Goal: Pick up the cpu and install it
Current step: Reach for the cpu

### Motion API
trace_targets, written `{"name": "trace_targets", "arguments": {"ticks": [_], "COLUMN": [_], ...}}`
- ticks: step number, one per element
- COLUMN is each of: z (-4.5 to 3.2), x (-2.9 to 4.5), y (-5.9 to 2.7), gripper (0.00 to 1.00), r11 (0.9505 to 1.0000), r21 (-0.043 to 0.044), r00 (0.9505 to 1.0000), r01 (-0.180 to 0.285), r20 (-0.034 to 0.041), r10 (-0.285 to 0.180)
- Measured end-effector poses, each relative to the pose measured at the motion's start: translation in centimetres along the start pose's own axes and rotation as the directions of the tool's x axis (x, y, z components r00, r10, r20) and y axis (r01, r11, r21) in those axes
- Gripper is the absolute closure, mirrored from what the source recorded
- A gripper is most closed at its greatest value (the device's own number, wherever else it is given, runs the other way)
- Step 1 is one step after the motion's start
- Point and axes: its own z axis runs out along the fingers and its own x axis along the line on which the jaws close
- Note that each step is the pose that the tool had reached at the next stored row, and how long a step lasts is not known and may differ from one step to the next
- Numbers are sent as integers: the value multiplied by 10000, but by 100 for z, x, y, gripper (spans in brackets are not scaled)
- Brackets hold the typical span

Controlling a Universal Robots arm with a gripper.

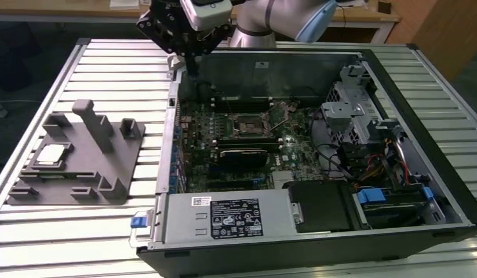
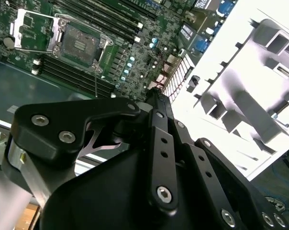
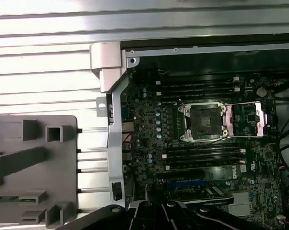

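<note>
Surface: the tabletop point(image 1: 91, 231) is showing as ribbed, silvery metal slats running side to side, pale and reflecting the light.
Room: a wooden desk point(image 1: 362, 14) is standing behind the tabletop, a wood-coloured panel point(image 1: 447, 29) is filling the far corner on the exterior view's right, and dark floor point(image 1: 14, 63) is showing on the exterior view's left.
Fixture: a grey tray point(image 1: 106, 174) with upright posts and pockets is sitting flat on the slats at the exterior view's left, just beside the computer case point(image 1: 423, 191); it is also showing in both wrist views point(image 3: 34, 158) point(image 2: 250, 110).
Task part: the cpu point(image 1: 51, 155) is lying flat, silvery face up, in a pocket of the tray, well apart from the gripper point(image 1: 193, 70).
Enclosure: the computer case is lying on its side with its interior exposed, the motherboard point(image 1: 222, 116) facing up and a labelled power supply point(image 1: 230, 217) sitting along the near wall.
Mount: the socket point(image 1: 246, 124) is sitting mid-board point(image 3: 204, 120) point(image 2: 80, 45), its metal frame lying folded back beside it.
Robot: the arm point(image 1: 277, 20) is reaching in from the far side, with the gripper point(image 2: 155, 93) hanging above the case's far wall.
Grip: the jaws are pressing together, tips meeting, carrying nothing.
</note>
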Motion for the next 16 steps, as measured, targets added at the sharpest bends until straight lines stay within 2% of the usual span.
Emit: {"name": "trace_targets", "arguments": {"ticks": [16], "z": [-7], "x": [243], "y": [-18], "gripper": [89], "r11": [10000], "r21": [-16], "r00": [10000], "r01": [0], "r20": [19], "r10": [0]}}
